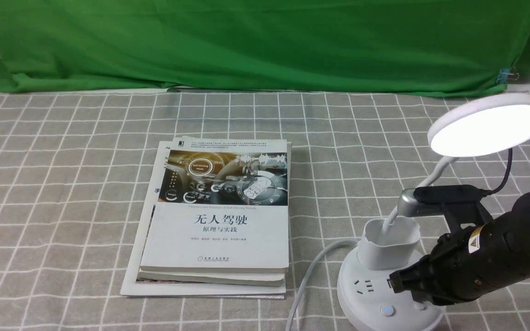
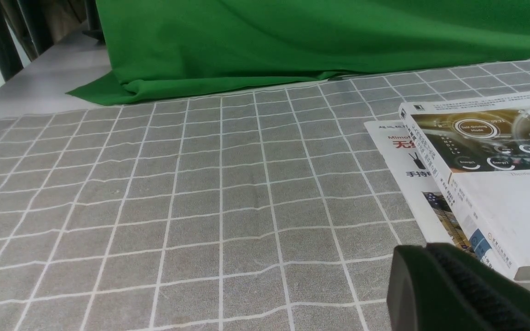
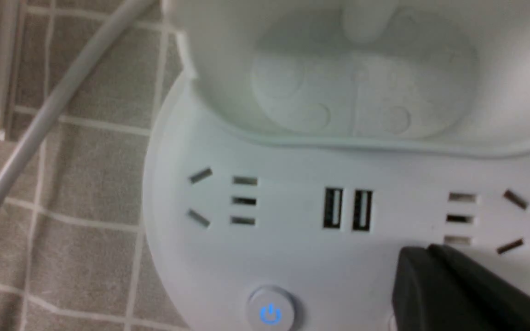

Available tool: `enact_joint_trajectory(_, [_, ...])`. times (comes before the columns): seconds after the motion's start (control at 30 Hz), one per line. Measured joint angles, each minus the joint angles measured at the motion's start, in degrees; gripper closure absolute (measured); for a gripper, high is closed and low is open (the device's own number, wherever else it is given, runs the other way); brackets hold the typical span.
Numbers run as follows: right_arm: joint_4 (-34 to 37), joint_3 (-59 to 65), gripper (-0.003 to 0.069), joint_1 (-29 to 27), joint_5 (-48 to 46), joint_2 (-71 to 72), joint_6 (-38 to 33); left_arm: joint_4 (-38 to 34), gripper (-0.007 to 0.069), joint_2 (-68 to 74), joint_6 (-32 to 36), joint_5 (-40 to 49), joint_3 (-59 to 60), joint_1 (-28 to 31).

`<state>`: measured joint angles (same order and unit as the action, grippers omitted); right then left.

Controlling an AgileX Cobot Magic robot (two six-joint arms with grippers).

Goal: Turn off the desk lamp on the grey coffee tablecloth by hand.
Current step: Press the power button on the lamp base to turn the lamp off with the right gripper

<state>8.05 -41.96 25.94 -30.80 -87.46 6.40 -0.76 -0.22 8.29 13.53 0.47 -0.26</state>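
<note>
One lamp on this table, and it's lit. The desk lamp (image 1: 387,250) stands on the grey coffee tablecloth (image 1: 62,207), its disc head (image 1: 490,128) glowing high above the round base (image 1: 361,294). Left of that base lies a stack of books (image 1: 219,220), and a white cord (image 1: 311,271) trails off the base's left side.

The right claw (image 1: 397,281) hangs low over the base's right half, jaws pressed tight together and holding nothing. The blue-lit power button (image 3: 270,314) sits at the base's near edge, left of the claw tip and clear of it.

Here's the danger. A straight push down from this spot looks set to land on bare plastic or on the socket slots (image 3: 460,218) at the base's right, not on a switch. A skewed press could skid the light base across the cloth. The silver-tipped bar (image 1: 412,202) above the base sits right beside the thin neck (image 1: 440,170), so a careless swing could knock it.

What's hard to see? The arm covers the base's right rim. A faint curve under the claw may be a second button, but I can't tell. Which switch governs the light isn't visible either. Far left of the base, beyond the books, the left claw (image 2: 430,285) shows only one corner; it looks closed and empty.
</note>
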Motion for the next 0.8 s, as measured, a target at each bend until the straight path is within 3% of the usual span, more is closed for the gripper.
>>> enact_joint_trajectory(0.8, [0.07,0.74,0.0631,0.00,-0.35,3.78,1.35,0.00,0.0624,0.00,0.00,0.00,0.00,0.00])
